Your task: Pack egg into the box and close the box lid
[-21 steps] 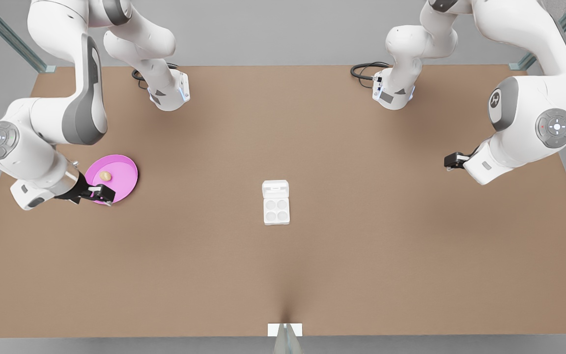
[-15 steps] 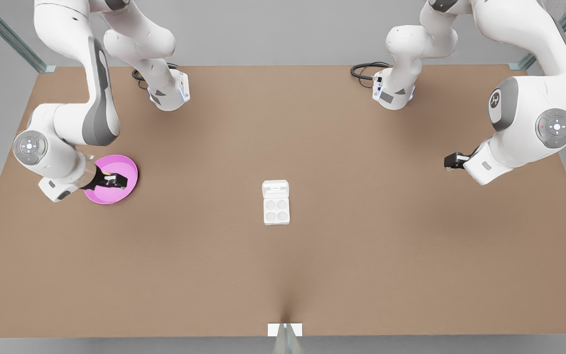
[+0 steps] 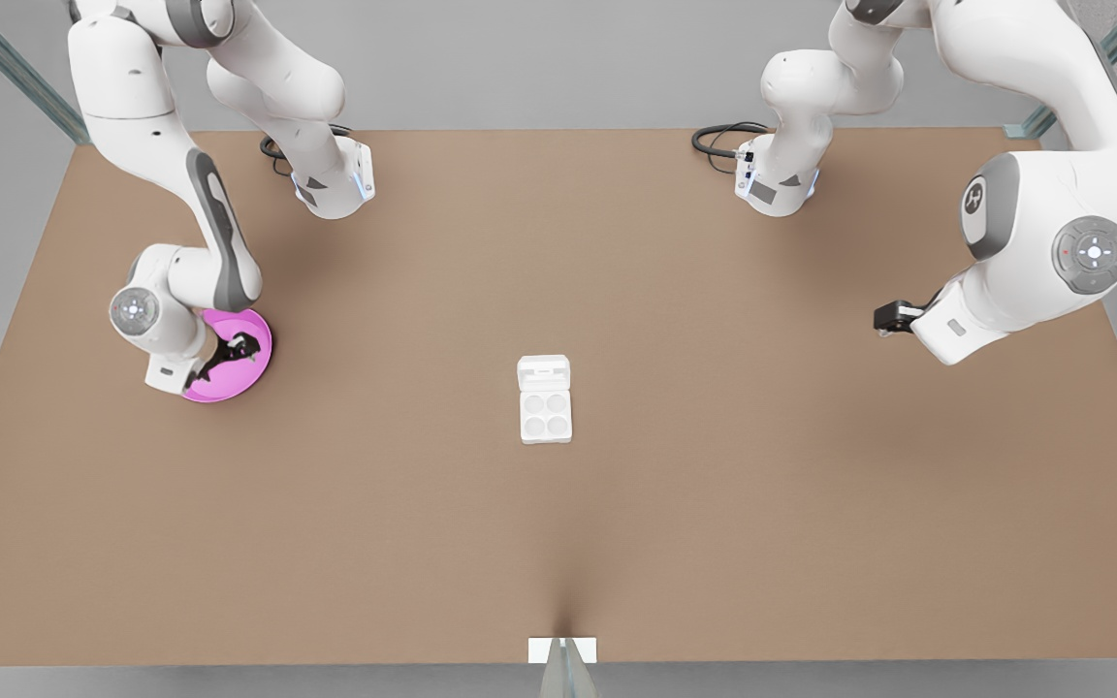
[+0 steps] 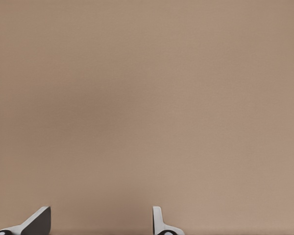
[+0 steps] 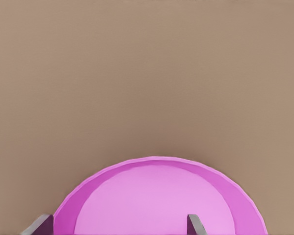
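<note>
Lowered since the earlier frame, the right gripper (image 3: 240, 347) sits over the pink dish (image 3: 258, 364), jaws parted around nothing visible, egg hidden. Left gripper (image 3: 883, 318) waits — jaws parted, empty — well apart from the open box (image 3: 545, 414) mid-bench (image 3: 558, 533).

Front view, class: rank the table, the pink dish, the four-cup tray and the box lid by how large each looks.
1. table
2. pink dish, partly covered by the right gripper
3. four-cup tray
4. box lid, looking slightly smaller than the tray, too close to rank firmly
</note>
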`<move>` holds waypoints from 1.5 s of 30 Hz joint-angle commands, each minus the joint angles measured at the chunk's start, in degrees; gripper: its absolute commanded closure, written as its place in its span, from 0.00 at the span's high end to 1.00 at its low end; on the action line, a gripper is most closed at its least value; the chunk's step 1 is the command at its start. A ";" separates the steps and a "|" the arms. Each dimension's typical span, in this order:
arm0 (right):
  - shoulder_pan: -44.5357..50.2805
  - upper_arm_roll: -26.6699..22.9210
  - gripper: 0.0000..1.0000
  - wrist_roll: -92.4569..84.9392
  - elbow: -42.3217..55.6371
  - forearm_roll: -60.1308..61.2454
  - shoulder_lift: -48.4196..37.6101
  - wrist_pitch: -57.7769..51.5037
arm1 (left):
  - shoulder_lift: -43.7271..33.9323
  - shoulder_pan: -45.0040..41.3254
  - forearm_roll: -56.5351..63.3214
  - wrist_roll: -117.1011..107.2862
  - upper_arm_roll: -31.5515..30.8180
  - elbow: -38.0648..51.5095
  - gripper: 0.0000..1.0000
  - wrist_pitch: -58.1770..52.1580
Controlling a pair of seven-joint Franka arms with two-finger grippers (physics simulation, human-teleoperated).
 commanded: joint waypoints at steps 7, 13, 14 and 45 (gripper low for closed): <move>-3.84 0.00 1.00 -41.91 -2.14 -5.13 2.55 9.29 | -0.06 -0.16 0.00 -0.07 -0.01 0.03 1.00 -0.07; -7.26 0.00 1.00 -54.84 -2.84 -5.14 3.61 10.87 | -0.06 -0.43 0.00 -0.07 0.08 0.03 1.00 -0.07; -7.71 0.08 1.00 -55.71 -4.16 -5.14 3.17 11.40 | -0.06 -0.43 0.00 -0.07 -0.01 0.03 1.00 -0.07; -14.21 0.00 1.00 -64.59 -7.24 -6.72 3.96 12.98 | 0.29 -0.60 0.00 -0.16 0.08 0.03 1.00 -0.07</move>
